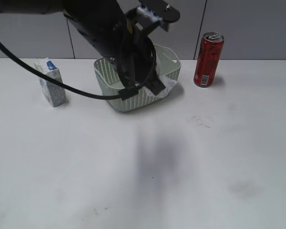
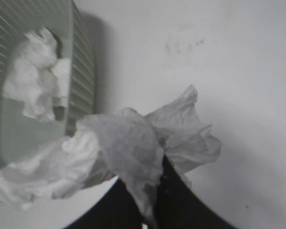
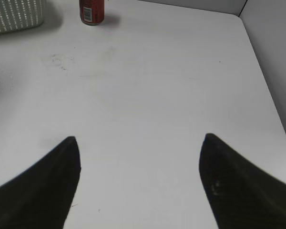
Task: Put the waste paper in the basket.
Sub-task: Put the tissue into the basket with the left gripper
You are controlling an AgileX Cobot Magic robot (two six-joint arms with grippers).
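A pale green perforated basket stands at the back middle of the white table. My left gripper reaches down at the basket's right rim and is shut on a crumpled piece of white waste paper. The paper spreads out above the jaws and hangs partly over the basket's wall. A bit of it shows white in the exterior view. Another crumpled paper lies inside the basket. My right gripper is open and empty over bare table, out of the exterior view.
A red drink can stands right of the basket and also shows in the right wrist view. A white and blue carton stands to the left. A grey wall runs behind the table.
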